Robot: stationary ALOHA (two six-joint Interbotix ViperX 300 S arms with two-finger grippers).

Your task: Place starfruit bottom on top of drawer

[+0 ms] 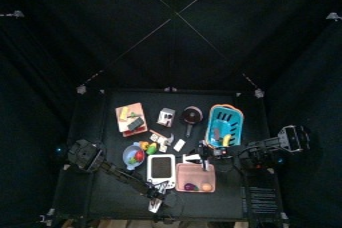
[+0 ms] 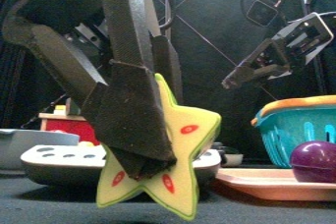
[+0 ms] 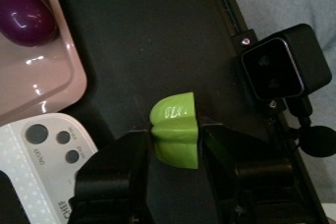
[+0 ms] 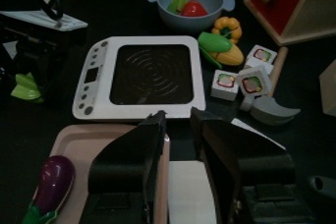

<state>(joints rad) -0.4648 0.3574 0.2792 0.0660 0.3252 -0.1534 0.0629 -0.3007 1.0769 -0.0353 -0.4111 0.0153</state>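
The starfruit bottom (image 2: pixel 192 135) is a yellow-green star slice with red spots. My left gripper (image 2: pixel 144 164) is shut on it and holds it just above the table at the front edge, close to the front camera. The left wrist view shows the green piece (image 3: pixel 175 120) clamped between the jaws of that gripper (image 3: pixel 175 147). The drawer (image 1: pixel 131 119) is a small wooden box with a red front at the back left, also in the right wrist view (image 4: pixel 296 2). My right gripper (image 4: pixel 180 120) hangs narrowly open and empty over the pink tray (image 4: pixel 112 144).
A white toy cooktop (image 4: pixel 144 71), a bowl of toy food (image 4: pixel 191 0) and small blocks (image 4: pixel 243 76) lie mid-table. A purple eggplant (image 3: pixel 27 12) lies on the pink tray (image 3: pixel 33 85). A blue basket (image 1: pixel 227 122) and a pan (image 1: pixel 191 122) stand at the back right. The front camera (image 3: pixel 278 63) is beside the left gripper.
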